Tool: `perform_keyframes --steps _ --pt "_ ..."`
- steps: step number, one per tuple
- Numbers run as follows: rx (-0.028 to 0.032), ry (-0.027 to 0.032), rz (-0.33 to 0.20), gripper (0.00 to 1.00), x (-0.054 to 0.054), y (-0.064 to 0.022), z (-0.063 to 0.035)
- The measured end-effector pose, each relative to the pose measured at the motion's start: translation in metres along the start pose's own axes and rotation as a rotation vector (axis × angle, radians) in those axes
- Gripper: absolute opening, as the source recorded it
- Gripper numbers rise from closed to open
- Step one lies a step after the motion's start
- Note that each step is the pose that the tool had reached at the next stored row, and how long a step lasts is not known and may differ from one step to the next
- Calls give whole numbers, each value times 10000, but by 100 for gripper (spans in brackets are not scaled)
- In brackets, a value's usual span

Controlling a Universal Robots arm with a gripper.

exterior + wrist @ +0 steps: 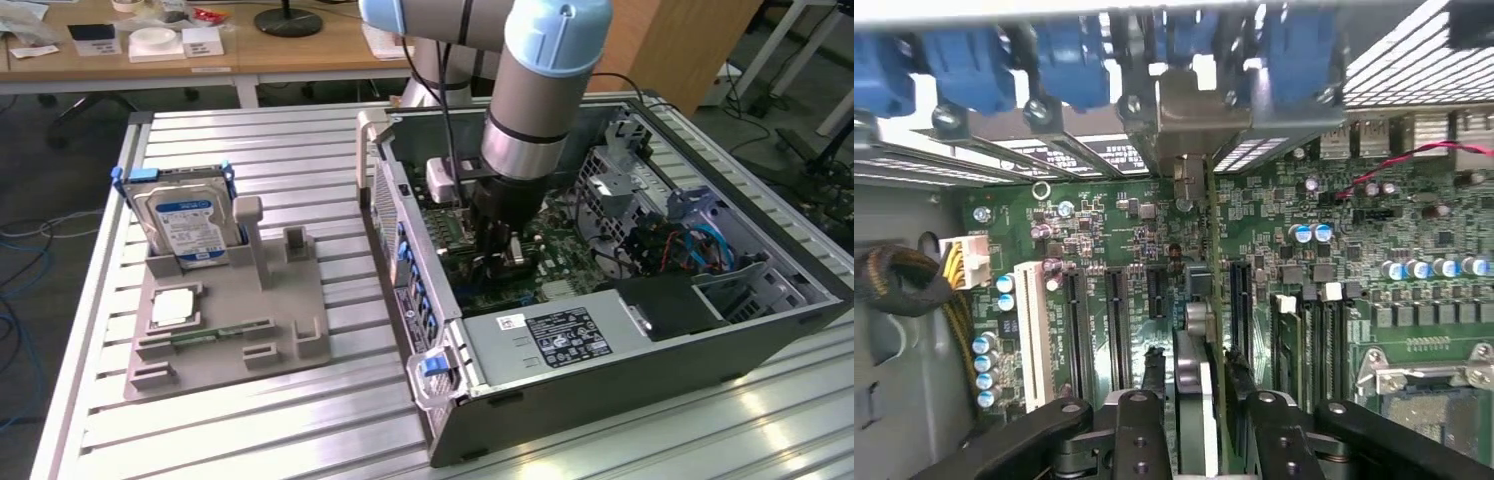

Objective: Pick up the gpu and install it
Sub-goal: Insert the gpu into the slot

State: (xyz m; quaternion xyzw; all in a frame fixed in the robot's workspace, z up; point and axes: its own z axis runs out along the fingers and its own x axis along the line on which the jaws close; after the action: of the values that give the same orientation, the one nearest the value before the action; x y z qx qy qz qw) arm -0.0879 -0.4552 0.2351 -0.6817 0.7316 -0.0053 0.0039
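Observation:
The gpu (1201, 300) is seen edge-on in the wrist view: a thin green board with a black cooler on one face. Its silver end bracket (1189, 110) reaches the rear slot openings of the case. My gripper (1194, 360) is shut on it, one black finger (1146, 395) on each side. The card stands upright just over the motherboard (1114, 230), lined up beside a long black expansion slot (1239, 310). I cannot tell if its edge sits in a slot. In the exterior view my gripper (501, 245) reaches down inside the open computer case (747, 330).
Blue slot clips (1064, 60) line the case's rear wall. Memory sticks (1304, 340) stand close beside the card. A power supply (561, 335) fills the case's near end. Outside, at the exterior view's left, a hard drive (187, 220) stands in a grey holder (234, 320).

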Motion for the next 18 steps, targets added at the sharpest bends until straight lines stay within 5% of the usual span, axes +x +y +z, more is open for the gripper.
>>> perform_keyframes --steps 9,13,15,16,18 --pt "5 -1 0 36 0 -5 -341" --pt "6 -1 0 35 0 -5 -352" --pt "6 -2 0 29 0 -5 -352" --pt "6 -1 0 11 1 -5 -352" --pt "6 0 0 11 1 -5 -352"
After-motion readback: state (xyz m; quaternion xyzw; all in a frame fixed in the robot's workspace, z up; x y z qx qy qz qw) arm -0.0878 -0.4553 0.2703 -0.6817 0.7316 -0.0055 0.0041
